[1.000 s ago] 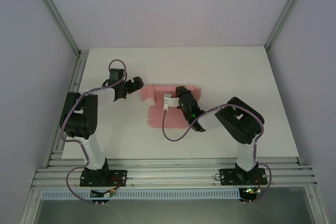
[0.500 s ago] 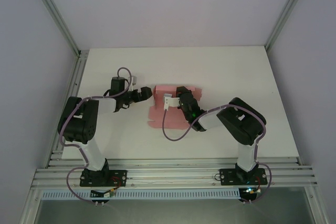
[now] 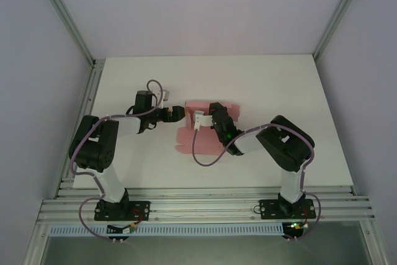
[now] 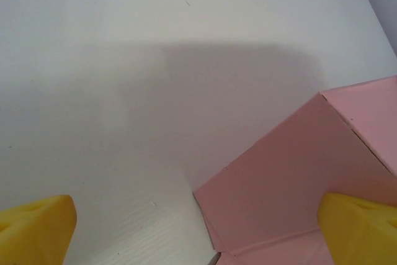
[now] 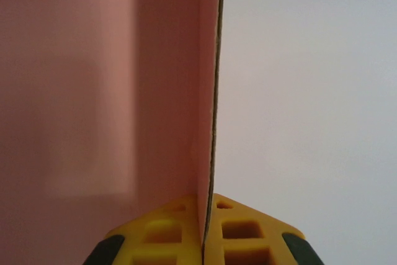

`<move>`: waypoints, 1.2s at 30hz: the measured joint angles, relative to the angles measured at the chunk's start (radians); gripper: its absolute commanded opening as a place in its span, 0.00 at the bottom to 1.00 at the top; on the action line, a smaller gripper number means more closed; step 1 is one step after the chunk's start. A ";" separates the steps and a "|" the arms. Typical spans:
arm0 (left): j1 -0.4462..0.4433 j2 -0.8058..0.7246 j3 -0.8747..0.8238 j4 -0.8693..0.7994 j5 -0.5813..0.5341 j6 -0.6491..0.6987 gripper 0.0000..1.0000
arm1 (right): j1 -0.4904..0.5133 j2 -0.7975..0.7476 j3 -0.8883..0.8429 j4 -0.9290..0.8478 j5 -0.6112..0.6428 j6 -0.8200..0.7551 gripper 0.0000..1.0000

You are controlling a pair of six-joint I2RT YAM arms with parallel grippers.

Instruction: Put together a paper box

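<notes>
The paper box (image 3: 188,136) is a pale pink card sheet lying partly folded in the middle of the white table. My right gripper (image 3: 215,111) sits over its middle. In the right wrist view this gripper (image 5: 208,231) is shut on the edge of an upright pink panel (image 5: 105,91). My left gripper (image 3: 176,113) is at the card's left edge. In the left wrist view it (image 4: 198,234) is open, its yellow fingertips (image 4: 34,231) far apart, and a raised pink flap (image 4: 298,178) stands between them, nearer the right finger.
The white table (image 3: 136,166) has bare room on the left, the right and towards the back. Metal frame rails (image 3: 205,206) run along the near edge. Grey walls close in the back and both sides.
My left gripper has swung right, from clear of the card up to its left edge. The card's left flap no longer lies flat out to the left. The right gripper has stayed put.
</notes>
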 measured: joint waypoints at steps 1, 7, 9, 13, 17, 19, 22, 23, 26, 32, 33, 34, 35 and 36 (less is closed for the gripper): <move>-0.002 -0.002 0.000 0.000 -0.004 0.005 0.99 | 0.000 0.000 0.000 0.000 0.002 0.000 0.00; -0.032 -0.031 -0.024 0.004 -0.050 0.043 0.96 | 0.000 -0.009 -0.005 -0.005 0.005 0.003 0.00; -0.049 -0.044 -0.040 0.001 -0.051 0.059 0.94 | 0.000 -0.013 -0.008 -0.011 0.009 0.003 0.00; -0.098 -0.052 -0.073 -0.001 -0.026 0.091 0.87 | 0.000 -0.013 -0.008 -0.012 0.008 0.003 0.00; -0.111 -0.052 -0.089 -0.002 -0.015 0.106 0.81 | 0.000 -0.013 -0.008 -0.012 0.007 0.003 0.00; -0.111 -0.052 -0.089 0.000 -0.023 0.111 0.79 | 0.000 -0.014 -0.008 -0.013 0.005 0.003 0.00; -0.111 -0.052 -0.089 0.002 -0.023 0.111 0.79 | 0.000 -0.022 -0.008 -0.027 0.002 0.007 0.00; -0.111 -0.054 -0.091 0.005 -0.023 0.110 0.80 | 0.000 -0.024 -0.008 -0.031 0.001 0.011 0.00; -0.111 -0.090 -0.119 0.023 -0.027 0.103 0.91 | 0.000 -0.031 -0.008 -0.045 -0.002 0.024 0.00; -0.112 -0.285 -0.191 0.023 -0.185 0.068 1.00 | 0.001 -0.048 -0.010 -0.075 -0.003 0.035 0.00; -0.112 -0.315 -0.196 0.019 -0.232 0.057 1.00 | 0.002 -0.048 -0.010 -0.076 -0.003 0.037 0.00; -0.112 -0.346 -0.196 0.008 -0.289 0.041 1.00 | 0.002 -0.049 -0.010 -0.078 -0.003 0.039 0.00; -0.111 -0.373 -0.196 0.000 -0.350 0.022 1.00 | 0.002 -0.049 -0.010 -0.079 -0.002 0.042 0.00; -0.107 -0.395 -0.196 -0.010 -0.402 0.003 1.00 | 0.002 -0.049 -0.010 -0.079 -0.002 0.045 0.00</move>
